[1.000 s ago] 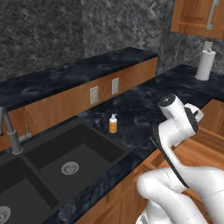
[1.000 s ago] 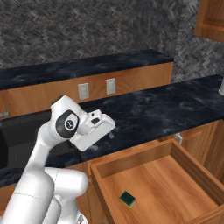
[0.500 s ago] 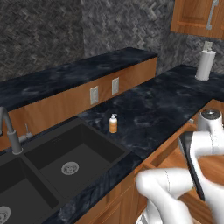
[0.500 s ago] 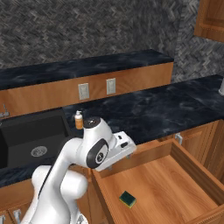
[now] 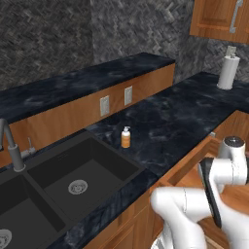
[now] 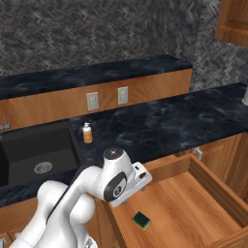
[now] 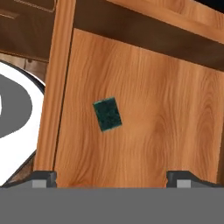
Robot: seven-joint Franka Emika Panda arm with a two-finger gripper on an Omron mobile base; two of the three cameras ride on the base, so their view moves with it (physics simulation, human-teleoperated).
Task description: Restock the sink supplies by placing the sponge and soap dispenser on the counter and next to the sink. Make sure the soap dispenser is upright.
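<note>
The sponge lies dark green side up on the floor of an open wooden drawer. In the hand view the sponge sits ahead of my gripper, a good way below it. The fingertips stand wide apart, open, with nothing between them. The amber soap dispenser stands upright on the black marble counter, just right of the dark double sink. From the right base view the soap dispenser is beside the sink, and my white hand hangs over the drawer's left side.
A white paper towel roll stands at the counter's far right. The curved faucet rises behind the sink. Two wall outlets sit on the wooden backsplash. The drawer's front wall and side walls bound the space around the sponge.
The arm has swung from above the counter edge down and rightward to over the open drawer. The soap dispenser and sponge have stayed put. The jaws remain open.
</note>
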